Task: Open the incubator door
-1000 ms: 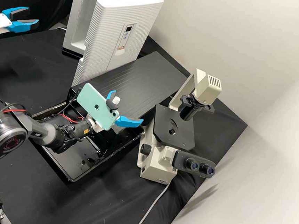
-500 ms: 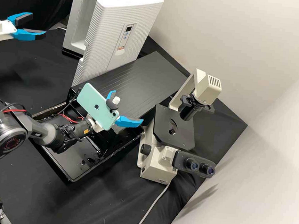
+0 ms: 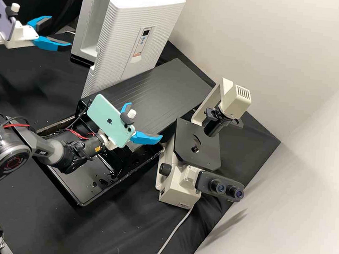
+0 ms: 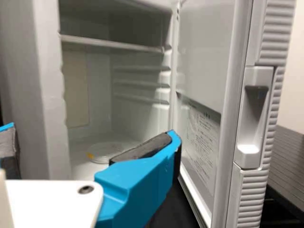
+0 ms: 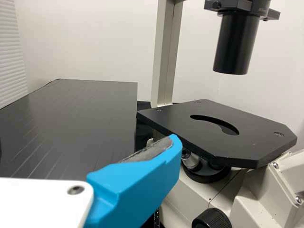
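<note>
At the upper left of the high view is my left gripper (image 3: 60, 32), open and empty, left of the incubator (image 3: 87, 21). The white incubator door (image 3: 123, 48) stands swung outward. In the left wrist view, my left gripper (image 4: 92, 134) is before the incubator's opening, one finger overlapping the dark gap under the door (image 4: 204, 61). The door's recessed handle (image 4: 254, 114) lies beyond that finger, untouched. My right gripper (image 3: 144, 121) is open and empty over the black tray, beside the microscope; the right wrist view also has my right gripper (image 5: 90, 142).
The microscope (image 3: 197, 145) stands right of the black tray (image 3: 79, 203). A dark ribbed platform (image 3: 160, 90) lies between door and microscope. Inside the incubator are a shelf (image 4: 109, 44) and a round clear dish (image 4: 102, 152).
My left gripper has come rightward and slightly down in the high view, closer to the incubator, with its fingers still apart. The right arm, the door and the microscope have kept still.
</note>
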Controlling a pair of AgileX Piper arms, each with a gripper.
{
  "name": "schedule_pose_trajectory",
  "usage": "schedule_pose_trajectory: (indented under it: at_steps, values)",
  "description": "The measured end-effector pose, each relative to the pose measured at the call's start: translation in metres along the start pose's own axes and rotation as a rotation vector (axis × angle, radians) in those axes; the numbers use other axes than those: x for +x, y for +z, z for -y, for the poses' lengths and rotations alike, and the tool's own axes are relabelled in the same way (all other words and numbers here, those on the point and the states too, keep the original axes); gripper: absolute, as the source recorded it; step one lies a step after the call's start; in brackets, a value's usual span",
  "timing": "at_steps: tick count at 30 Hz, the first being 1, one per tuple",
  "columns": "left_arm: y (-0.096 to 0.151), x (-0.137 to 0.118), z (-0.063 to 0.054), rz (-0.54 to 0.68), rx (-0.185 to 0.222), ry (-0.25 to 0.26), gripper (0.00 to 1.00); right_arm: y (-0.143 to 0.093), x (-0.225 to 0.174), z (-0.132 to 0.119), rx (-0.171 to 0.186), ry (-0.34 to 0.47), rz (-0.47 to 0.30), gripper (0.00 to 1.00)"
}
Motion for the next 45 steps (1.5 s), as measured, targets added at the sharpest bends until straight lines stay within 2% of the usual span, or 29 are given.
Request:
schedule_pose_trajectory:
  at_steps: [5,11,14,17,32,38,45]
  values:
    - [-0.002,0.019,0.0,-0.014,0.008,-0.025,1.0,0.0,0.0,0.0,0.0,0.0,0.0,1.0]
    - [-0.002,0.031,-0.003,-0.013,0.04,-0.009,1.0,0.0,0.0,0.0,0.0,0.0,0.0,1.0]
    - [-0.001,0.038,-0.003,-0.012,0.044,-0.006,1.0,0.0,0.0,0.0,0.0,0.0,0.0,1.0]
    - [-0.001,0.043,-0.001,-0.012,0.065,-0.007,1.0,0.0,0.0,0.0,0.0,0.0,0.0,1.0]
    - [-0.009,0.05,-0.003,-0.035,0.066,-0.006,1.0,0.0,0.0,0.0,0.0,0.0,0.0,1.0]
    - [-0.022,0.071,0.0,-0.061,0.075,-0.046,1.0,0.0,0.0,0.0,0.0,0.0,0.0,1.0]
    - [-0.03,0.092,0.005,-0.061,0.054,-0.092,1.0,0.0,0.0,0.0,0.0,0.0,0.0,1.0]
